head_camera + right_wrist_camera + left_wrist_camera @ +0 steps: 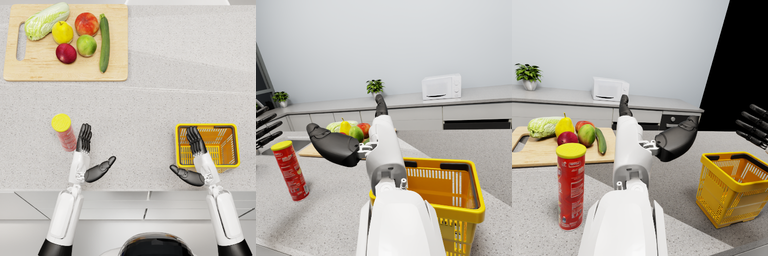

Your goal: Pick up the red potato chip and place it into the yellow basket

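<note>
Spanning the scene, the table (150,110) carries a cutting board (30,67) at the far left, holding a cabbage (46,20), cucumber (104,42) and fruit (75,36). Nearer, at the right, the basket (227,128) sits with nothing visible inside. The right robot hand (194,156) hovers over its near left corner, fingers spread, holding nothing. The chip can (63,131) stands upright on the table, well left of the basket. The left robot hand (89,155) is just beside it, open and empty.
</note>
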Controlling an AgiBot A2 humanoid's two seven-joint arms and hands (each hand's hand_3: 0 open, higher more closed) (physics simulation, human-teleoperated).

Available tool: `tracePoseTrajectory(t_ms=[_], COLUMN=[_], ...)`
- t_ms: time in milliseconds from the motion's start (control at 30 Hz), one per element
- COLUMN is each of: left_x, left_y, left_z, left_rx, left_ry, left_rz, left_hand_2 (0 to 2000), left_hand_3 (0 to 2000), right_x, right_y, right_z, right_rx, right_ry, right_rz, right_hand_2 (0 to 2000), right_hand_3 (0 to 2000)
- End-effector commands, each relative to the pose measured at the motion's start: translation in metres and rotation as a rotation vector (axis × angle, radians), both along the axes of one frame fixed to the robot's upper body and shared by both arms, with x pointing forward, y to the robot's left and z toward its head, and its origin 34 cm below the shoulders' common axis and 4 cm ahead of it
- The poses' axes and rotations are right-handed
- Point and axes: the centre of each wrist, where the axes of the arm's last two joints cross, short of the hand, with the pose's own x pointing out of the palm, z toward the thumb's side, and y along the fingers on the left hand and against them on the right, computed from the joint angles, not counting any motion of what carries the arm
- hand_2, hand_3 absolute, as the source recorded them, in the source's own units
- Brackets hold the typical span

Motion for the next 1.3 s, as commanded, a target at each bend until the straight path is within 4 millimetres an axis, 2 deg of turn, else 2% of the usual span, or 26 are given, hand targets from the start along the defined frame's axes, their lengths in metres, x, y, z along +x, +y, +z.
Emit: tracePoseTrajectory(t_ms=[33, 367, 400, 467, 567, 667, 733, 767, 800, 900, 1000, 1167, 1300], left_x=[0.000, 0.000, 0.001, 0.011, 0.028, 0.044, 0.055, 0.059, 0.061, 0.070, 0.078, 0.090, 0.102], left_y=[0.000, 0.000, -0.006, -0.001, 0.015, 0.038, 0.054, 0.060, 0.064, 0.077, 0.090, 0.094, 0.097], left_z=[0.000, 0.000, -0.006, 0.011, 0.030, 0.038, 0.038, 0.035, 0.034, 0.024, 0.005, -0.047, -0.081], left_rx=[0.000, 0.000, 0.007, -0.032, -0.034, 0.069, 0.139, 0.176, 0.208, 0.306, 0.340, 0.372, 0.369], left_ry=[0.000, 0.000, 0.024, -0.096, -0.203, -0.249, -0.241, -0.231, -0.226, -0.178, -0.093, 0.114, 0.272], left_rz=[0.000, 0.000, -0.021, -0.020, 0.050, 0.178, 0.262, 0.295, 0.325, 0.399, 0.445, 0.425, 0.413], left_hand_2=[0, 0, 0, 0, 0, 0, 0, 0, 0, 0, 0, 0, 0], left_hand_3=[0, 0, 0, 0, 0, 0, 0, 0, 0, 0, 0, 0, 0], right_x=[0.000, 0.000, 0.001, 0.005, 0.013, 0.016, 0.017, 0.016, 0.016, 0.016, 0.014, 0.015, 0.013], right_y=[0.000, 0.000, 0.006, 0.004, -0.012, -0.031, -0.042, -0.046, -0.047, -0.056, -0.062, -0.052, -0.043], right_z=[0.000, 0.000, -0.006, 0.018, 0.046, 0.054, 0.057, 0.043, 0.040, 0.041, 0.040, 0.032, 0.030], right_rx=[0.000, 0.000, -0.007, 0.069, 0.139, 0.045, -0.021, -0.069, -0.110, -0.211, -0.252, -0.278, -0.280], right_ry=[0.000, 0.000, 0.024, -0.100, -0.222, -0.297, -0.332, -0.290, -0.291, -0.319, -0.321, -0.302, -0.303], right_rz=[0.000, 0.000, 0.021, -0.051, -0.156, -0.296, -0.378, -0.409, -0.429, -0.508, -0.552, -0.520, -0.493], right_hand_2=[0, 0, 0, 0, 0, 0, 0, 0, 0, 0, 0, 0, 0], right_hand_3=[0, 0, 0, 0, 0, 0, 0, 0, 0, 0, 0, 0, 0])
